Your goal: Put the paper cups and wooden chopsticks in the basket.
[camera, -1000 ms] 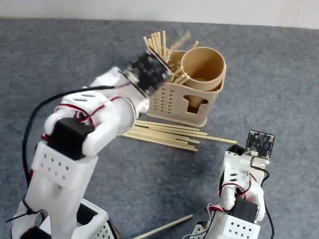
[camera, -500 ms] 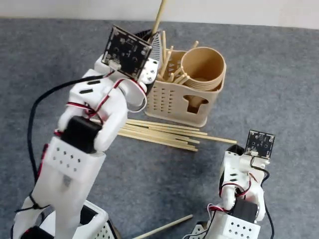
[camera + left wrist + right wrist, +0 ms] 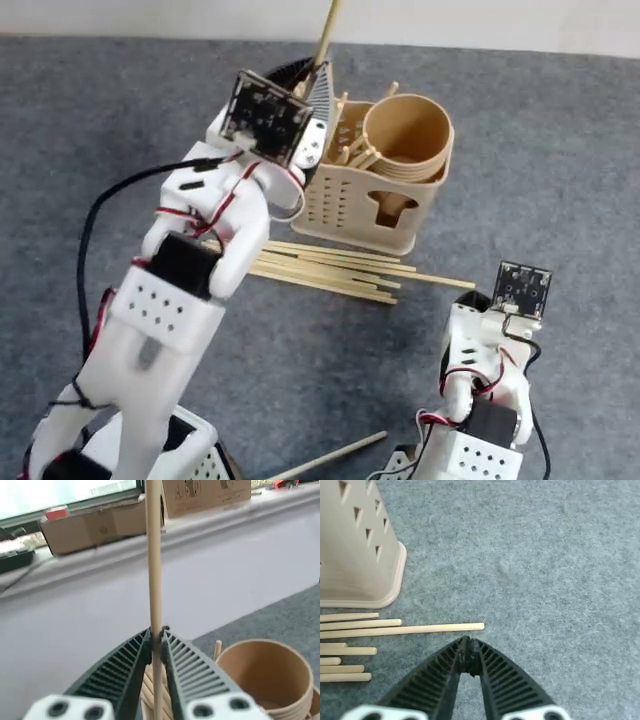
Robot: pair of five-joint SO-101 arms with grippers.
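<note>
My left arm stands tall, its black claw [image 3: 156, 632] clamped on a pale wooden chopstick [image 3: 153, 555], upright over the left end of the beige perforated plastic basket [image 3: 360, 215]. My right claw [image 3: 468, 647] rests closed, empty, near right.

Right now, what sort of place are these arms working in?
Probably a lab or office workroom: the table wears a grey felt-like mat, and behind the chopstick in the left gripper, cardboard boxes line a ledge under what looks like a window.
</note>
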